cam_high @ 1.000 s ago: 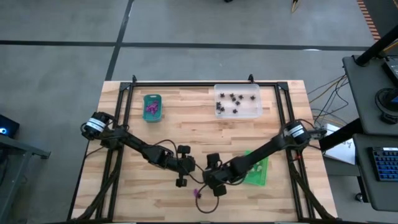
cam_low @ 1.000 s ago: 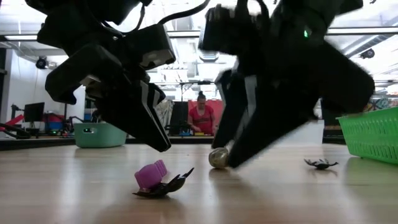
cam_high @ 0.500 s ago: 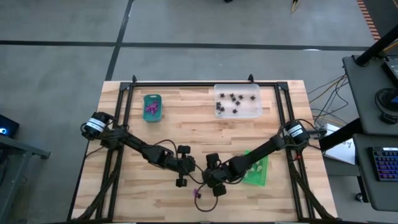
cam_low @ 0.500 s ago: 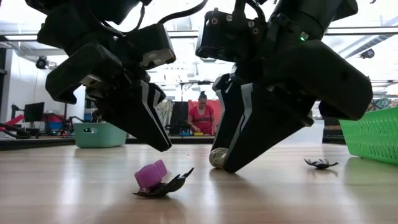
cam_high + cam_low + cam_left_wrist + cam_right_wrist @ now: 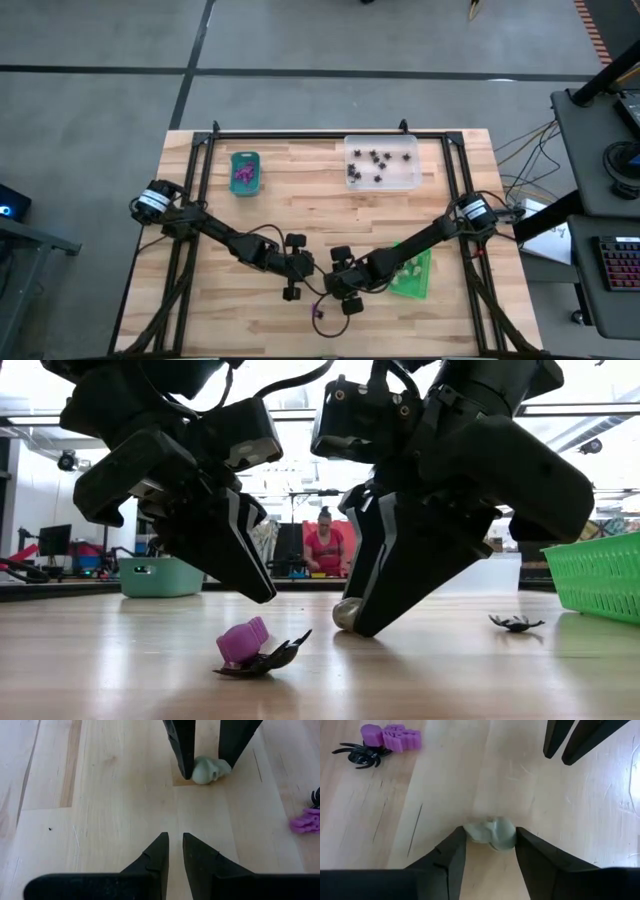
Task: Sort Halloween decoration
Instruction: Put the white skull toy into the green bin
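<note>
A pale cream-green skull trinket [image 5: 491,834] lies on the wooden table [image 5: 260,320] near its front middle, and my right gripper [image 5: 490,836] is closing on it. A purple trinket [image 5: 392,735] rests against a black spider [image 5: 362,754] close by, nearer the front edge. My left gripper [image 5: 175,840] hangs just left of the skull with its fingers shut and nothing between them. Its tips stay clear of the table [image 5: 262,595]. My right gripper has the skull between its two fingers, one fingertip [image 5: 461,836] on each of two opposite sides [image 5: 470,832]. The fingers slant down from the table's right. The skull's underside sits on the table [image 5: 345,617].
A teal tray [image 5: 245,172] with purple pieces stands at the far left, a clear tray [image 5: 382,162] with black spiders at the far middle, and a green tray [image 5: 415,275] beside my right arm. Another black spider [image 5: 515,623] lies loose on the table. A person sits in the room beyond.
My right gripper has edged a little toward the skull and closed partway; its fingers now hide more of the skull in the low view. The skull has stayed on the table.
</note>
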You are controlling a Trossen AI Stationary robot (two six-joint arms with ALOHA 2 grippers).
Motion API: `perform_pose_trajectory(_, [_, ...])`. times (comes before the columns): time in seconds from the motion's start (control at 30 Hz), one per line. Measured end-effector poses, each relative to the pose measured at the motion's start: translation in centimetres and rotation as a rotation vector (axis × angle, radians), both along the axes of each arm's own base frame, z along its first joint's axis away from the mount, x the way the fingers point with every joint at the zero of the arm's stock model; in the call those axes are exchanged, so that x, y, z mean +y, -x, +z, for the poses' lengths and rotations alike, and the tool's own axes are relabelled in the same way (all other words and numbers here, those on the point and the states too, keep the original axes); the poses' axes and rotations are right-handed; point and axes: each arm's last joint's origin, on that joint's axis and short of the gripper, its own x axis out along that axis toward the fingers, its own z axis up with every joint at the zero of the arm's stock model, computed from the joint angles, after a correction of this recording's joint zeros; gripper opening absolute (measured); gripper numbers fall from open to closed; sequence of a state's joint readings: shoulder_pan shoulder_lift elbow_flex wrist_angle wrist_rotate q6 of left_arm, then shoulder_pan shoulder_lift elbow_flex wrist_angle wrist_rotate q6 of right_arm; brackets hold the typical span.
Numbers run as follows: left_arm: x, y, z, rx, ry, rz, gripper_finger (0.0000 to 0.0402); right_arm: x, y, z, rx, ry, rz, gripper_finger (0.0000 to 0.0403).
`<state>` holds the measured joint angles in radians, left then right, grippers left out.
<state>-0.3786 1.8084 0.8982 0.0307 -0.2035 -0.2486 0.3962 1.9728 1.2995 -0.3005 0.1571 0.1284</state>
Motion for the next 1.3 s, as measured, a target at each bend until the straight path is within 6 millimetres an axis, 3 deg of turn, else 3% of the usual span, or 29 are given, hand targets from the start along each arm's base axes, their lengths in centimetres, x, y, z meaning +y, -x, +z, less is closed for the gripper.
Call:
perform_pose_trajectory(0.5, [0.0, -0.1, 0.1, -0.012, 0.003, -0.002, 0.0038, -0.1, -0.1, 0.2, -0.008, 0.008, 0.016, 0.0117])
perform_pose_trajectory(0.83, [0.0, 0.1, 0.0, 0.007, -0.003, -0.004, 0.0038, -0.8, 0.3, 1.9, -0.018, 0.027, 0.034, 0.0105])
perform_pose_trajectory(1.03, [-0.2, 0.4, 0.2, 0.03, -0.012, -0.013, 0.0038, -0.6, 0.2, 3.2, -0.063, 0.088, 0.163, 0.0128])
perform_pose_trajectory(1.3, [0.1, 1.8, 3.2, 0.024, -0.031, -0.008, 0.0038, -0.4, -0.3, 4.3, -0.091, 0.221, 0.359, 0.0177])
